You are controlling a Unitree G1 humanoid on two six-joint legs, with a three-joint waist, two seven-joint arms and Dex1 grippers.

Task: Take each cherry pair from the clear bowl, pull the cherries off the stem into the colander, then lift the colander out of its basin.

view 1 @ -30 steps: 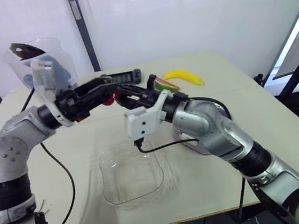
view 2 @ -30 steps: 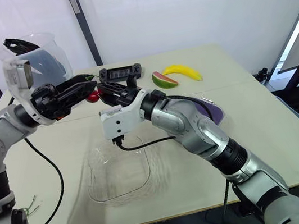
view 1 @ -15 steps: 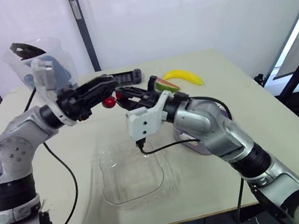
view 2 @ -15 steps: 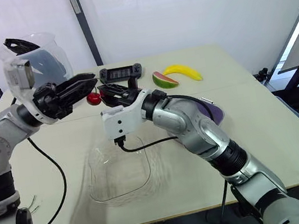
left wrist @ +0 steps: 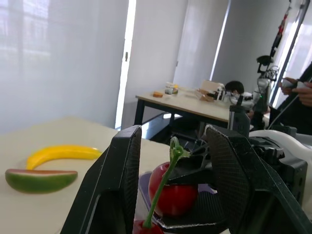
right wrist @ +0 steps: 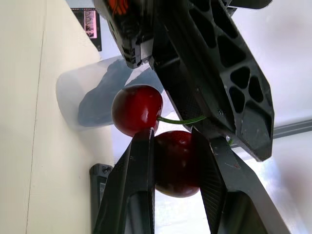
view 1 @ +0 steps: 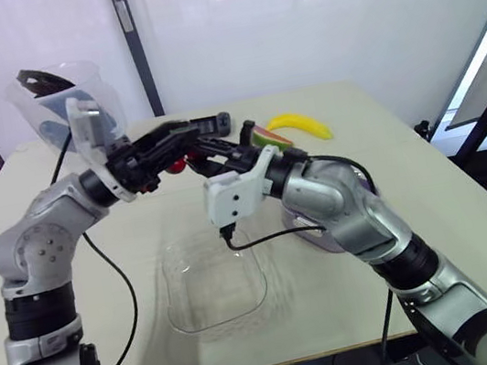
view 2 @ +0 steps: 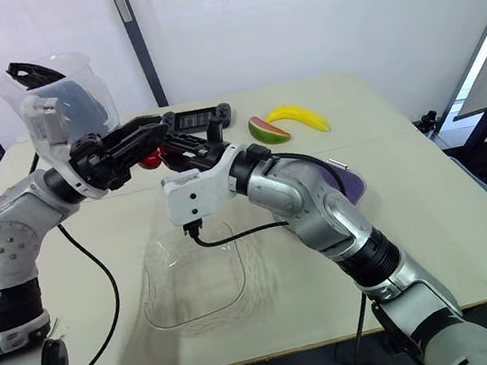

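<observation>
A pair of red cherries on a green stem (left wrist: 165,185) hangs in the air above the far side of the table. My right gripper (right wrist: 174,132) is shut on one cherry (right wrist: 175,161). The other cherry (right wrist: 137,108) hangs free beside its fingers. My left gripper (left wrist: 173,131) is open, its fingers standing on either side of the stem without pinching it. The two grippers meet tip to tip at the left gripper (view 1: 183,141). The clear bowl (view 1: 190,311) lies on the table below and nearer, with nothing visible in it.
A translucent tub with a blue inner part (view 1: 95,90) stands at the far left. A black controller (view 1: 202,126), a watermelon slice (view 1: 271,138) and a banana (view 1: 299,124) lie at the back. A purple object (view 2: 351,186) sits partly hidden under my right arm.
My left gripper has moved right, toward the right gripper, so its fingers now straddle the stem. The right gripper has stayed almost still with its cherry.
</observation>
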